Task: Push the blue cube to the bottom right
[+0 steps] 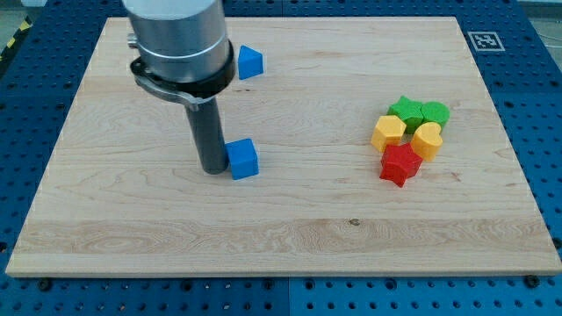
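The blue cube (243,159) sits on the wooden board (290,237) left of centre. My tip (213,168) is on the board right against the cube's left side. A second blue block (250,62), wedge-like in shape, lies near the view's top, partly behind the arm's grey body (176,39).
A tight cluster sits at the view's right: a green star (406,110), a green block (434,112), a yellow hexagonal block (388,132), a yellow rounded block (428,139) and a red star (399,164). A printed marker (486,40) lies off the board's top right corner.
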Controlling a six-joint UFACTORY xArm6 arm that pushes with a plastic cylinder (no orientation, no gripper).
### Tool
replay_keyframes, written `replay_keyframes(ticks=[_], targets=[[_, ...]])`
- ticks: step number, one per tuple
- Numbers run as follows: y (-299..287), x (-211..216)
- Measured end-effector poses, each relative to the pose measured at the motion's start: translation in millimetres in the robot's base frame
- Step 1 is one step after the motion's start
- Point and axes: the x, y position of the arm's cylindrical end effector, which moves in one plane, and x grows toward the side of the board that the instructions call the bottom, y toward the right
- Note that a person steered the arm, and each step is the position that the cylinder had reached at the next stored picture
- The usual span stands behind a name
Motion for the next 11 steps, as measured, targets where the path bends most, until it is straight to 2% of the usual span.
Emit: replay_keyframes(ticks=[1, 2, 4, 7, 9, 10, 11], targets=[[-11, -37], [-2, -44], [57, 4], [35, 39], [39, 39], [85, 39], [88, 41]])
